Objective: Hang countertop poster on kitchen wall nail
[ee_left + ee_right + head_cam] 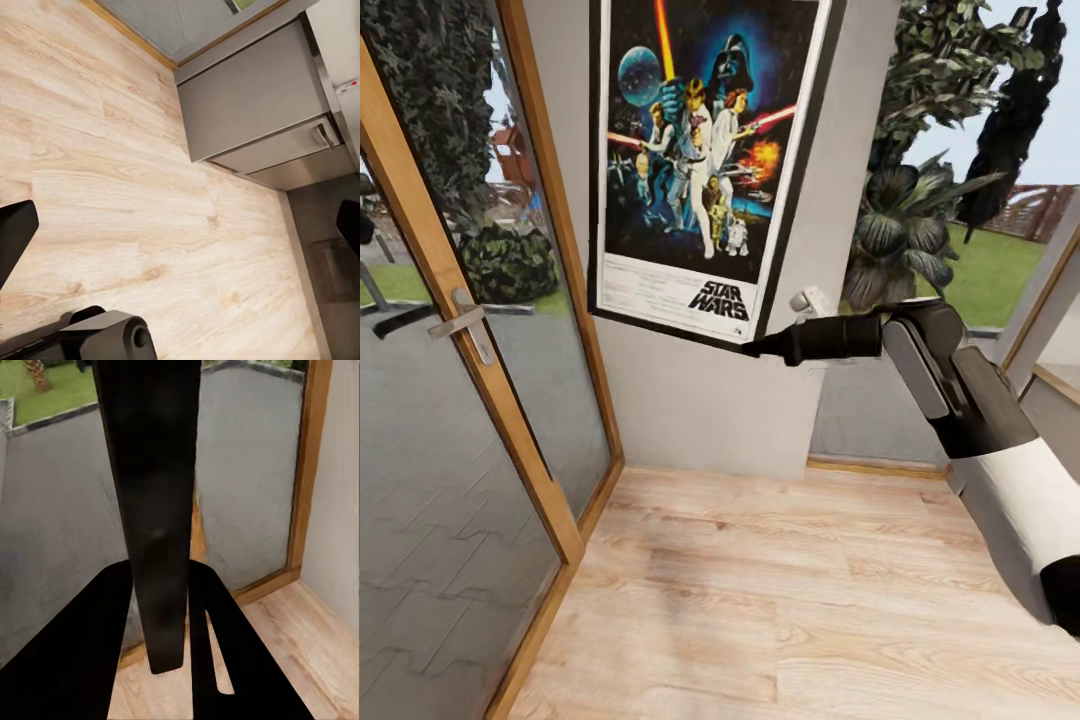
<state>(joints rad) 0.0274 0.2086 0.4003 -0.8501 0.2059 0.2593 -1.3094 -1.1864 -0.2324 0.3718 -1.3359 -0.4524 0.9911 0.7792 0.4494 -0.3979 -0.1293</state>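
A glass door (470,330) with a wooden frame and metal handle (460,322) stands off to the left of my right gripper (752,348), and a window (960,200) with garden plants behind it lies on the other side. Below my fingers the wood floor (780,600) is open. My right fingers are clenched on the lower right corner of the poster (705,160). It lies against the grey wall (700,400) between door and window, long axis upright but tilted a little, title strip at the bottom. My left gripper (180,232) hangs released above the floor, near a grey cabinet (255,105).
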